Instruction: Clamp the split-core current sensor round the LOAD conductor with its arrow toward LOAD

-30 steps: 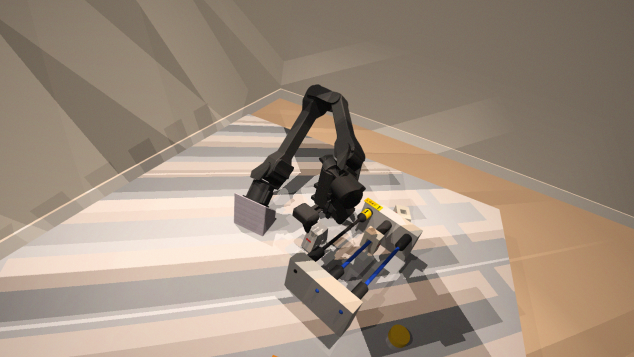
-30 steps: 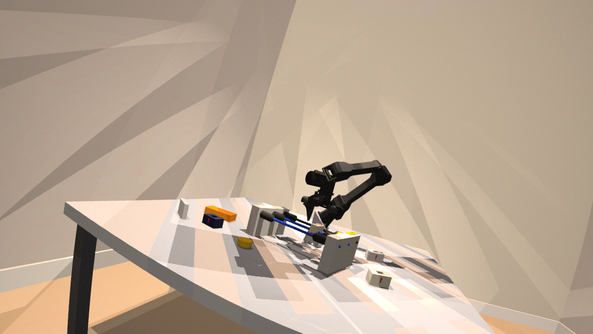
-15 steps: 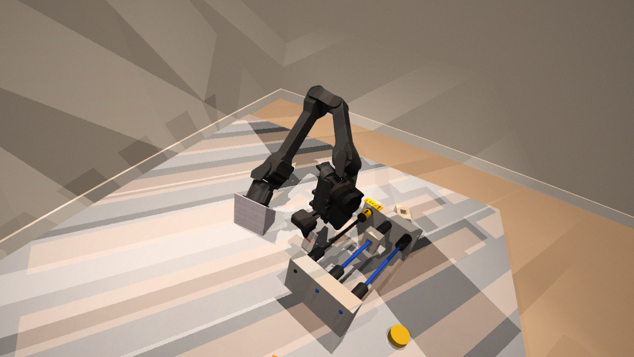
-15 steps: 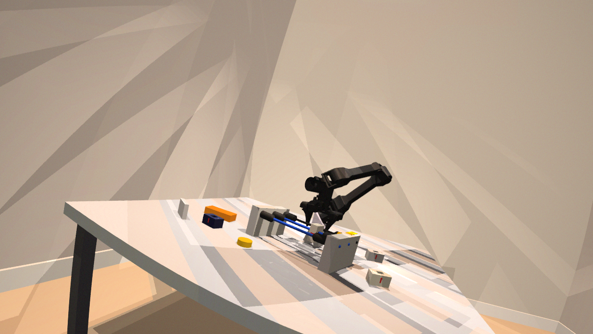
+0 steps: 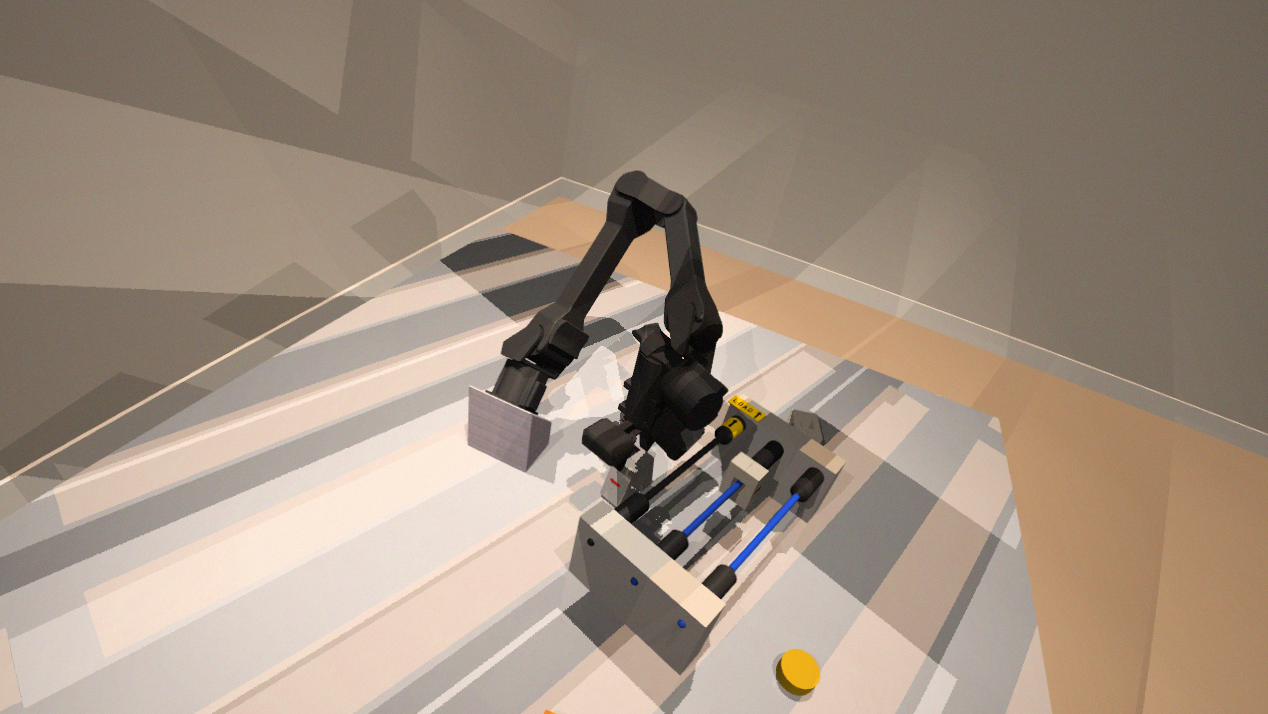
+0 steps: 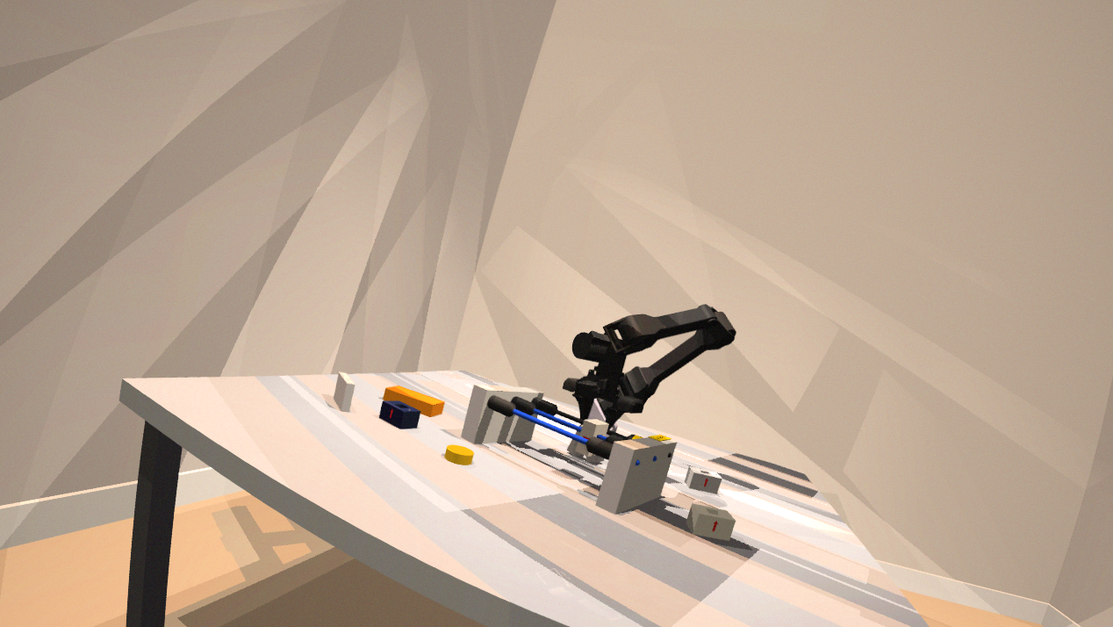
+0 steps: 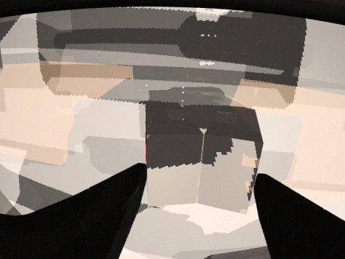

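"Where's the current sensor (image 5: pixel 614 488) (image 7: pixel 201 169)?"

"Standing on the counter (image 5: pixel 310 558) (image 6: pixel 272 443), just beside the black LOAD conductor (image 5: pixel 681 470), at the end away from the yellow LOAD label (image 5: pixel 746 408). It isn't clamped round the conductor."

"And the end effector (image 5: pixel 630 468) (image 6: pixel 598 413) (image 7: pixel 199 176)?"

"Low over it, partly open, one finger on each side of the sensor. In the wrist view both tips look right up against its sides, but I cannot tell whether it is gripped."

"Can you see the sensor's arrow?"

"There's a red mark on one side face from above; I can't make out which way it points. In the wrist view a thin seam runs between the two halves."

"What else is about?"

"Two blue conductors (image 5: pixel 764 532), a pale block (image 5: pixel 748 472) around the middle one, and a yellow disc (image 5: pixel 797 672) (image 6: pixel 458 454) well apart from the sensor."
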Robot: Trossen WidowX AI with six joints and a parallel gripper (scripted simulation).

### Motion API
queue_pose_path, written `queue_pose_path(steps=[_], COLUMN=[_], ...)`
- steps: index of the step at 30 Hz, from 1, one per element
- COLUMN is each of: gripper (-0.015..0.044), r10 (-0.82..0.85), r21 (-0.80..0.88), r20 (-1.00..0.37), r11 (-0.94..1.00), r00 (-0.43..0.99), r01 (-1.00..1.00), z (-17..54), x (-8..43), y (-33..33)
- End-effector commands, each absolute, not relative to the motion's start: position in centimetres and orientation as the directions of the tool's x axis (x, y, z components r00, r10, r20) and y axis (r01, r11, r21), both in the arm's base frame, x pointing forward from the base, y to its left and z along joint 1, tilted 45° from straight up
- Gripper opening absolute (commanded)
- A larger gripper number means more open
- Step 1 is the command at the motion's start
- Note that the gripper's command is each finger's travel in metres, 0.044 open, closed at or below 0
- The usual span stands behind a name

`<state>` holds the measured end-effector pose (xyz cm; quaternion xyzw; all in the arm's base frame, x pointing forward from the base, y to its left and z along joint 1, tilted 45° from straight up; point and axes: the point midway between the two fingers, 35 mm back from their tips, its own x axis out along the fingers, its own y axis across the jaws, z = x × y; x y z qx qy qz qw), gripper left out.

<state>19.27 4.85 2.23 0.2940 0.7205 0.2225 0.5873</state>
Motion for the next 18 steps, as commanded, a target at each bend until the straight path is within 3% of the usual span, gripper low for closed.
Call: queue_pose_path(steps=[1, 5, 13, 18], gripper=[0.0235, 0.0209, 0.0, 0.0], r10=[0.684, 0.684, 0.682, 0.68], r21=[0.666, 0.666, 0.662, 0.661], r20=[-0.716, -0.716, -0.719, -0.721], r11=[0.729, 0.729, 0.731, 0.733], r00=[-0.137, -0.137, -0.135, -0.134], r01=[0.161, 0.161, 0.162, 0.164], z=[2.2, 2.2, 3.5, 4.8], x=[19.3, 19.3, 20.5, 21.4], y=[4.8, 4.8, 3.3, 1.7])
